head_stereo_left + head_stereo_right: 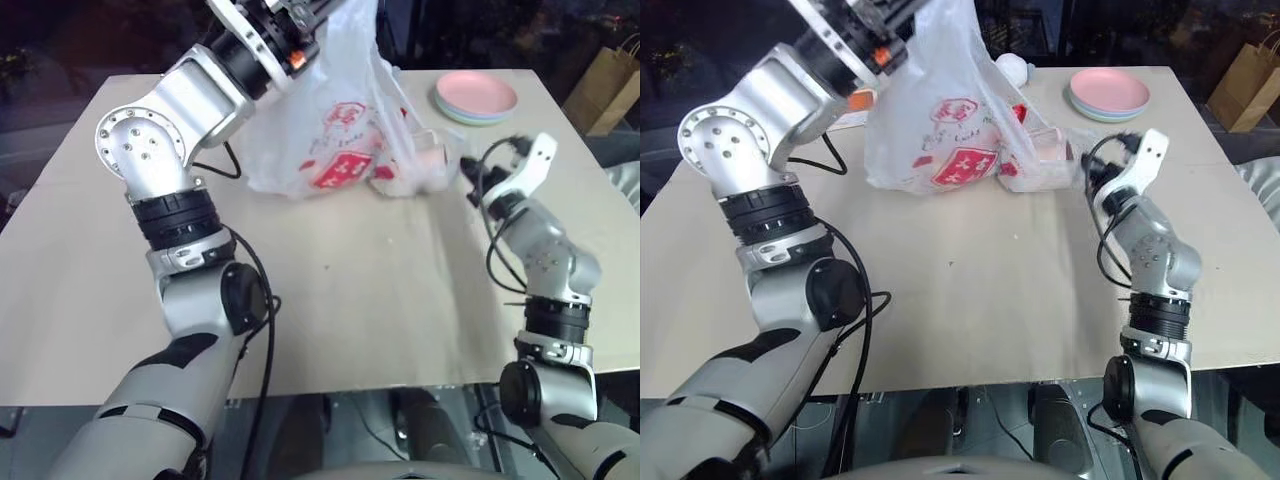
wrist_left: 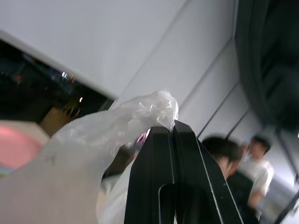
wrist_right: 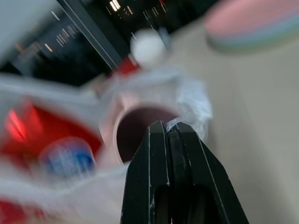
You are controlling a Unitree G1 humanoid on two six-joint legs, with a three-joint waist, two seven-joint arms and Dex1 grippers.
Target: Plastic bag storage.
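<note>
The plastic bag [image 1: 335, 130], translucent white with red print, stands stretched upward at the far middle of the table. My left gripper [image 2: 174, 128] is shut on a bunched bit of its top and holds it high. My right gripper [image 3: 169, 128] is shut on a thin fold of the bag's edge at its right side, well above the table. A pink mug [image 3: 140, 126] lies on its side inside the bag's open mouth, right beyond the right fingertips. Red and blue items [image 3: 65, 156] show blurred through the plastic.
A stack of pink and pastel plates [image 1: 476, 97] sits at the table's far right. A brown paper bag [image 1: 608, 85] stands off the table beyond its right edge. A small white round object [image 1: 1012, 68] lies behind the bag. The near half of the table [image 1: 400, 300] is bare. People [image 2: 254, 163] stand in the background.
</note>
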